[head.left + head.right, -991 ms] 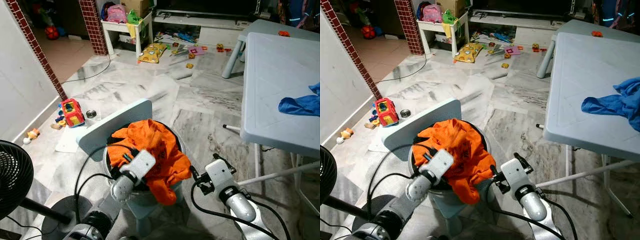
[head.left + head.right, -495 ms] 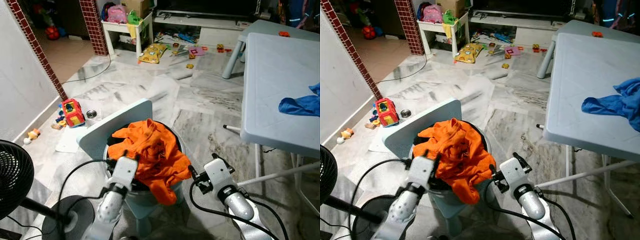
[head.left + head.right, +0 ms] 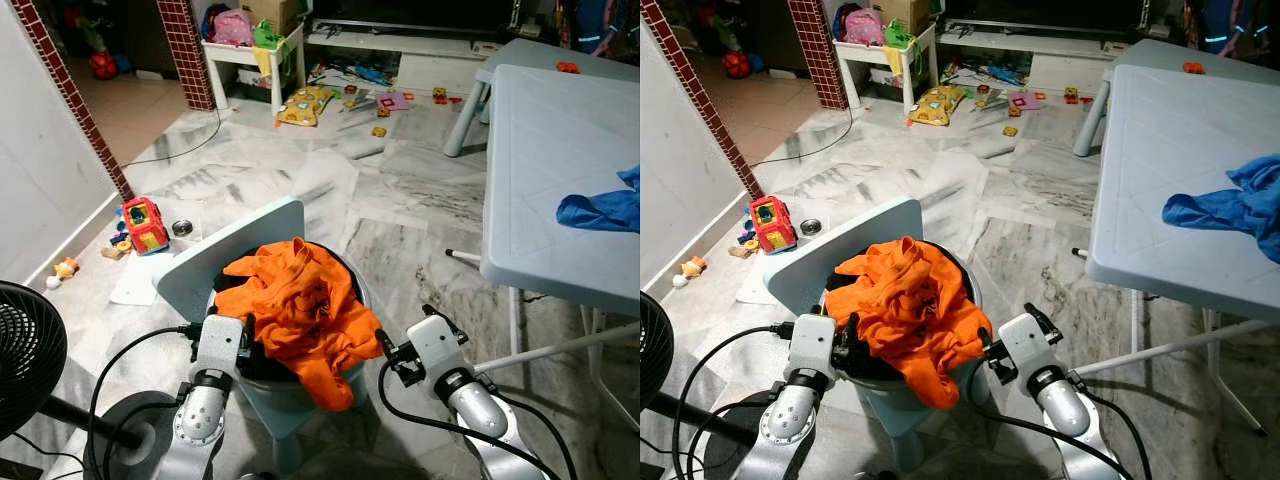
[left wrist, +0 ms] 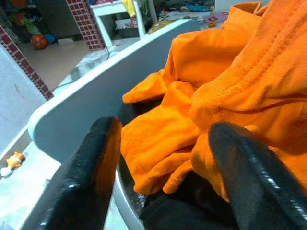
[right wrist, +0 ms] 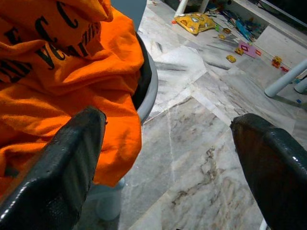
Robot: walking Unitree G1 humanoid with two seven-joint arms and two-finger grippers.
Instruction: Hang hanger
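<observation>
An orange garment (image 3: 300,300) is heaped in a round grey basket (image 5: 149,82) that stands on a pale blue chair (image 3: 230,250). Part of the garment hangs over the basket's front rim. Under it, in the left wrist view, lies something black (image 4: 192,208). My left gripper (image 4: 165,132) is open and empty, low at the basket's left side, its fingers pointing at the orange cloth. My right gripper (image 3: 412,335) is open and empty, just right of the basket, with the hanging cloth beside one finger (image 5: 72,153). I see no hanger.
A white folding table (image 3: 560,150) with a blue cloth (image 3: 600,212) stands at the right. A black fan (image 3: 30,350) stands at the near left by the wall. A red toy (image 3: 145,225) and scattered toys (image 3: 305,105) lie on the marble floor beyond.
My left gripper has drawn back from on top of the orange garment to the basket's left side. The garment has settled a little. The right arm has hardly moved.
</observation>
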